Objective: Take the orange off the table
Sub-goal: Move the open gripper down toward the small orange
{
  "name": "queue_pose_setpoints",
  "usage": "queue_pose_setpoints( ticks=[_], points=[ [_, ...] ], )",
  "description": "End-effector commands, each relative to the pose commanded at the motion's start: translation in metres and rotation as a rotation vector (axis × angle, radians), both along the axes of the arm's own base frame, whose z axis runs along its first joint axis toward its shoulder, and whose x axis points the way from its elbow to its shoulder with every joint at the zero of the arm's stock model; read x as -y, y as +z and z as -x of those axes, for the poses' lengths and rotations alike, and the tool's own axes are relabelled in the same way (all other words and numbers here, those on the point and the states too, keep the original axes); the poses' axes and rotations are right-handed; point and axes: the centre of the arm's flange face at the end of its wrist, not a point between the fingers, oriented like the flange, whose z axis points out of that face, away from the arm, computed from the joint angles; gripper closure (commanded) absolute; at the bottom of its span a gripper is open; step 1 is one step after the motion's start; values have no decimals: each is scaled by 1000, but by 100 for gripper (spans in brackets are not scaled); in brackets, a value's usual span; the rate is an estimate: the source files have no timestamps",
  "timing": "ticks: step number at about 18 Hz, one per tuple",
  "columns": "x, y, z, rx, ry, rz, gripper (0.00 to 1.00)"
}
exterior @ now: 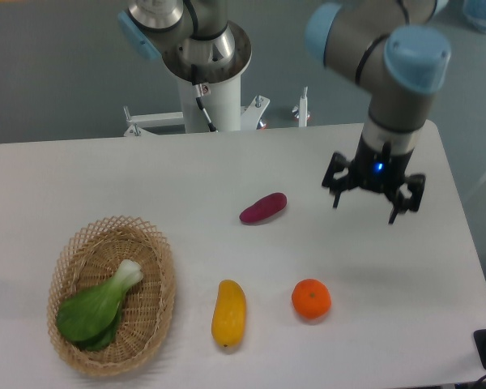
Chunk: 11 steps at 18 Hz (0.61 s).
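Orange (311, 298): one, small, round, bright. It lay on the table (105, 174) toward the near right, apart from everything else. Judged firm under a slightly yielding peel, light, not fragile, and apt to roll if nudged from one side. The waxy skin looked likely to slip a little under hard fingertips. Best hold, as judged: straight down from above, fingers closing across the widest part on opposite sides, so that the fruit is centred rather than pushed away.

Gripper (372, 203): hung above the table, farther back than the orange and a little to its right, well apart from it. Its fingers stood spread, holding nothing, pointing down.

Yellow fruit (228, 313): one, long. It lay left of the orange, near it but not touching, with a clear gap of bare tabletop between them. Judged no hindrance to a grasp from above, though a finger spread wide to the left would come closer to it.

Purple vegetable (263, 208): one, oblong, farther back and left of the orange, well apart.

Basket (159, 263): one, woven, oval, at the near left, holding a leafy green vegetable (97, 306). Well apart from the orange.

Nothing stood between the gripper and the orange; the path down and nearer looked open.
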Motion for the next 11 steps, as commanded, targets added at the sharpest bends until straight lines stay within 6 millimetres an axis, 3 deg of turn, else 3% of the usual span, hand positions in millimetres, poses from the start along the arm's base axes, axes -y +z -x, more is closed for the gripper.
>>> queue_pose_setpoints(
  ticks=[7,11],
  points=[
    [-54,-49,-7,-64,-140,21,0],
    [-68,-63,-11,-81,-240,63,0]
  ],
)
